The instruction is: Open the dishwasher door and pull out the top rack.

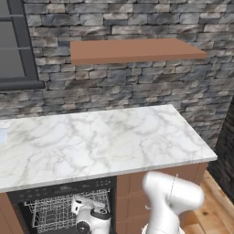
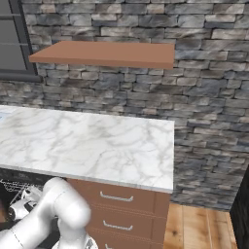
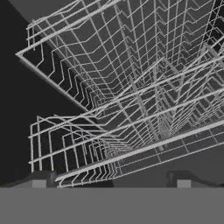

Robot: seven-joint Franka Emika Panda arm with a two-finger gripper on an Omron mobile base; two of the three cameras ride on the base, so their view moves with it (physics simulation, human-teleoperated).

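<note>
This is a home kitchen. A white marble counter [image 1: 96, 141] runs along a wall of rough grey stone [image 1: 137, 87], and a plain brown wooden shelf [image 1: 137, 50] hangs on that wall above it. A dark-framed window [image 1: 16, 45] sits at the left end of the wall. Under the counter stand brown wooden drawers [image 2: 121, 209] with short silver handles, and beside them a built-in dishwasher [image 1: 64, 189] with a black control strip stands open, a wire rack [image 1: 52, 212] showing inside. The floor [image 2: 199, 228] is of warm wooden boards.
</note>
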